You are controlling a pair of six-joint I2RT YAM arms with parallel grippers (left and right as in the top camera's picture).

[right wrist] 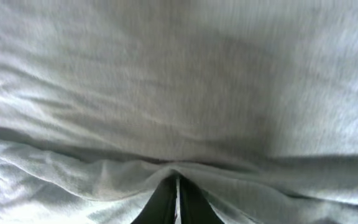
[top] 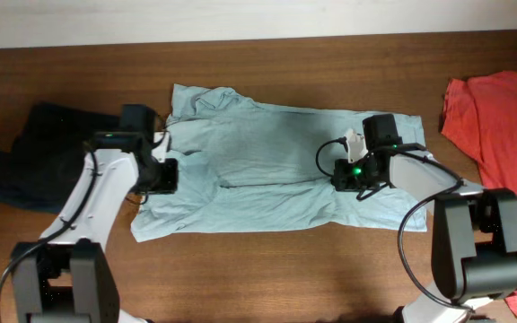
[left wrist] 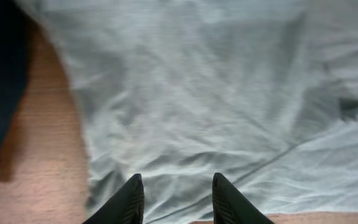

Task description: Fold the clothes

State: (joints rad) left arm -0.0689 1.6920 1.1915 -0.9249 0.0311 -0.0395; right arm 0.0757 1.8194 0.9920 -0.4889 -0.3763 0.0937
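1. Right tool (right wrist: 177, 179) is closed, its fingers pressed together on a pinched ridge of the pale T-shirt (top: 267, 152). The left tool (left wrist: 176, 180) sits low over the same shirt's other end with its fingers apart and flat cloth showing between them, so I judge it open rather than gripping.
2. The tabletop (top: 285, 269) carries everything. Bare wood in front of the shirt leaves room to bring cloth over.
3. The T-shirt lies spread across the middle, long side running left to right. Its end by the left arm is rumpled, and a crease line runs along its length. The two tools sit at opposite ends, roughly level with that crease. That placing probably lets one long edge be lifted evenly and carried across as a single fold. With only one side pinched, the fold looks about to begin, not under way.
4. The red shirt (top: 501, 117) lies at the right edge, partly out of view. It is close to the T-shirt but apart from it, seemingly set aside for its turn.
5. The navy garment (top: 43, 144) is bunched at the left. A strip of wood separates it from the T-shirt, which keeps it clear of the fold.
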